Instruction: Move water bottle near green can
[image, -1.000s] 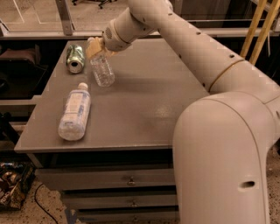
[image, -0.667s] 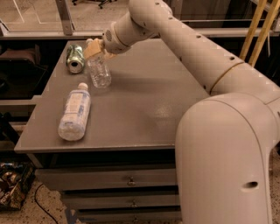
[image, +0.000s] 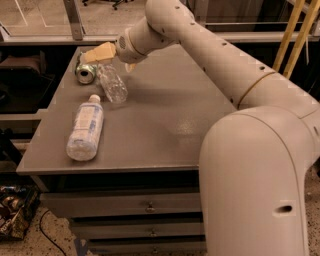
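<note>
The water bottle (image: 113, 85), clear and ribbed, lies tilted on the grey table (image: 165, 120) at the back left, its neck pointing up towards the gripper. The green can (image: 84, 73) lies on its side just left of the bottle, a small gap apart. My gripper (image: 114, 59) hovers over the bottle's neck end. One tan finger (image: 99, 52) is above the can and bottle top, and the other shows to the right. The jaws stand apart and do not clamp the bottle.
A larger bottle with a wide white label (image: 85, 128) lies on its side near the table's front left. The table's left edge is close to the can. Drawers (image: 145, 206) sit under the tabletop. My white arm crosses the right half of the view.
The water bottle stood upright under the gripper before. Now it has tipped over to lie slanted beside the green can, and the fingers have come off it.
</note>
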